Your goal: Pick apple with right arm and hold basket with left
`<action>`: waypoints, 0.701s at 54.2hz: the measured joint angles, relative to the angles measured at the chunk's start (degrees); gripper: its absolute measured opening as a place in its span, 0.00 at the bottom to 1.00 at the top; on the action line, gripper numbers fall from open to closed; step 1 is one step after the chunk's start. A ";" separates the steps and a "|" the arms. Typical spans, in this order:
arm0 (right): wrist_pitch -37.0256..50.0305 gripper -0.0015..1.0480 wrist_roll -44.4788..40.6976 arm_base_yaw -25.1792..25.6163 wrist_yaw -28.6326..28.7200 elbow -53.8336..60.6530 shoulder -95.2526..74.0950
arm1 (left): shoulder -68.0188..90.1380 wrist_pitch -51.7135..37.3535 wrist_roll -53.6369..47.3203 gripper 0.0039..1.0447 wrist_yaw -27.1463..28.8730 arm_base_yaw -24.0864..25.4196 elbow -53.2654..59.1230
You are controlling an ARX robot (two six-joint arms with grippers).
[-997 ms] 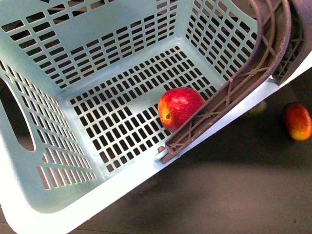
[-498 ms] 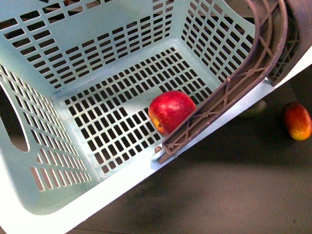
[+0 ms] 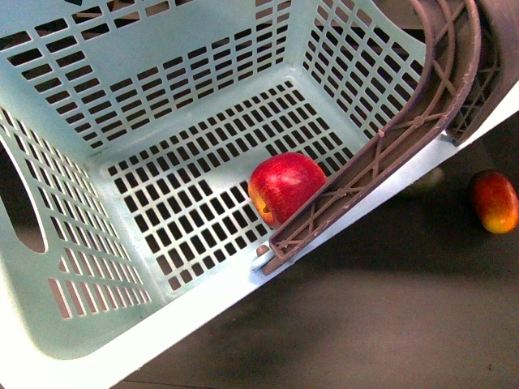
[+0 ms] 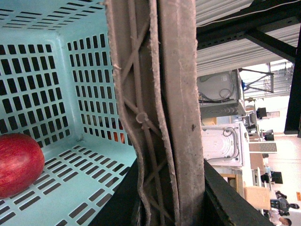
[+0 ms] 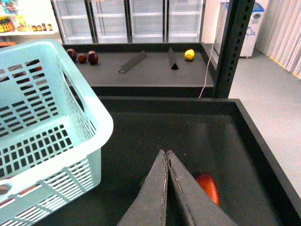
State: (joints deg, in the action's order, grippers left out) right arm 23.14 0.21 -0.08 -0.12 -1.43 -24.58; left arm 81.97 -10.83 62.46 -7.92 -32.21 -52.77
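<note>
The red apple [image 3: 285,187] lies on the slotted floor of the mint-green basket [image 3: 97,162], against the near wall under a brown latticed handle [image 3: 389,154]. The basket is tilted. In the left wrist view the apple [image 4: 18,163] shows at the edge, inside the basket [image 4: 42,84]. My left gripper [image 4: 169,202] is shut on the brown handle [image 4: 160,94]. My right gripper [image 5: 167,153] is shut and empty, above the dark bin floor beside the basket [image 5: 42,141]. Neither gripper shows in the front view.
An elongated red-orange fruit [image 3: 495,201] lies on the dark surface right of the basket; it also shows beside my right fingers [image 5: 208,187]. A dark shelf behind holds small dark fruits [image 5: 83,57] and a yellow one [image 5: 189,54]. A black post [image 5: 233,47] stands at the bin's far right.
The basket shifted slightly left and tilted a little over the second. The apple rolled a short way left along the floor and turned, then stayed put.
</note>
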 joint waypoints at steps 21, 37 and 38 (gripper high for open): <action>-6.03 0.02 -0.02 0.00 0.00 0.46 7.52 | 0.00 0.00 -0.02 0.19 0.00 0.00 0.00; -11.39 0.02 -0.02 0.00 0.00 0.46 12.81 | 0.00 0.00 -0.02 0.19 0.00 0.00 0.00; -11.45 0.02 -0.02 0.00 0.00 0.46 12.90 | 0.00 0.00 -0.02 0.19 0.00 0.00 0.00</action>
State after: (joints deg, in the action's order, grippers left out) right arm 11.68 0.19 -0.08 -0.12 -0.97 -11.68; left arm 81.97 -10.83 62.43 -7.92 -32.21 -52.77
